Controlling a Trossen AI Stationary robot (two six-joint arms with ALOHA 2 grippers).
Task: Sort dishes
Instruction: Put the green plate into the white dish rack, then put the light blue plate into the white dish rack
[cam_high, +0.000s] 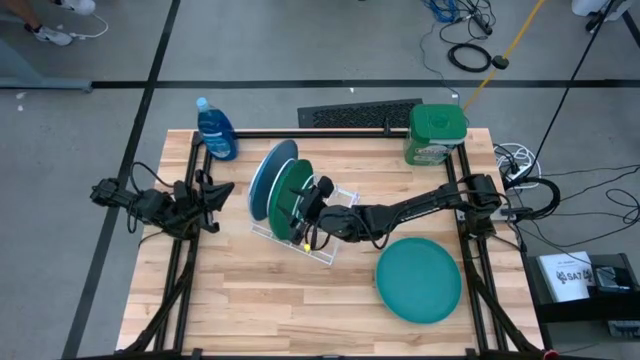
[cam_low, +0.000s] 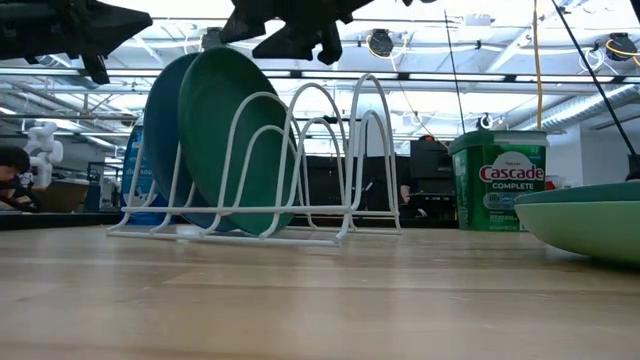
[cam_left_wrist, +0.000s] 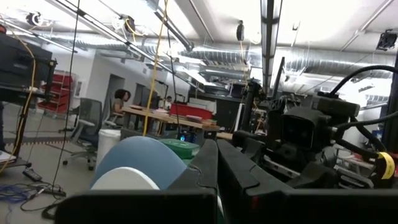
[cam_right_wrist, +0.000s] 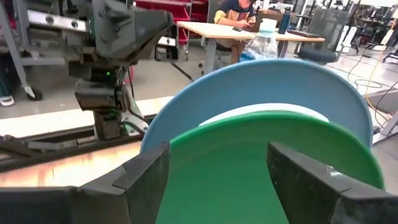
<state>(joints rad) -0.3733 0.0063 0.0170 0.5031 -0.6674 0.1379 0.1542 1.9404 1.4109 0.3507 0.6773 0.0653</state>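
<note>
Plate, dark green (cam_right_wrist: 249, 168), between right gripper's (cam_right_wrist: 217, 171) parted jaws.

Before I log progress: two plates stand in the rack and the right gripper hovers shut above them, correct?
Not quite. The high view shows the blue plate and dark green plate standing in the white rack, but the right wrist view shows the right gripper open, not shut.

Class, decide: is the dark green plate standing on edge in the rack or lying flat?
Standing on edge. The dark green plate sits upright between the white wire rack loops, beside the blue plate.
</note>
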